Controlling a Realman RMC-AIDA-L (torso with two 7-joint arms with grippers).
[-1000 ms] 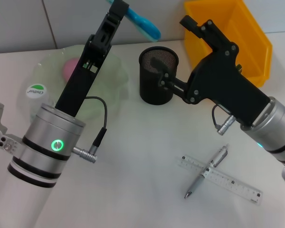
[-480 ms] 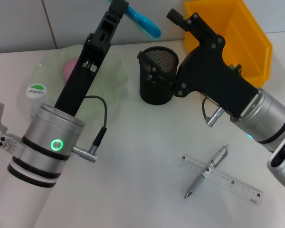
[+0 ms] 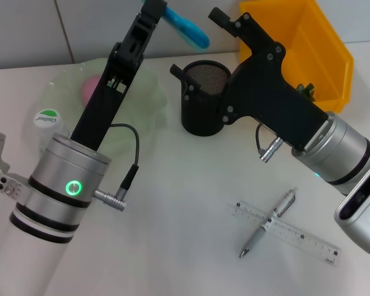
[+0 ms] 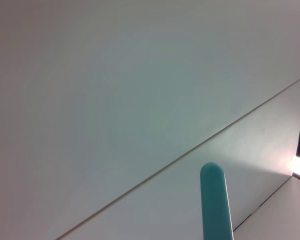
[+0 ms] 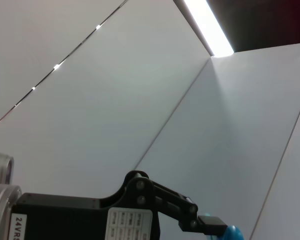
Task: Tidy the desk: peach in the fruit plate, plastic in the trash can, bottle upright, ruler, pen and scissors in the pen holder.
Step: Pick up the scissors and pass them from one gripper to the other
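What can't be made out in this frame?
- Left gripper: fingertips cut off by the head view's top edge; it holds the scissors, blades unseen.
- Right gripper: fingers not visible in either wrist view.
- Peach: partly behind the left arm.
- Trash can: contents mostly hidden by the right arm.

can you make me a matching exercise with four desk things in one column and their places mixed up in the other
Things:
1. peach
2. pen
3. scissors
4. pen holder

Places:
A. held up by the left gripper, off the desk
B. lying across the ruler
C. on the green plate
D. standing beside the yellow bin, the right gripper over it

Pairs: 1-C, 2-B, 3-A, 4-D
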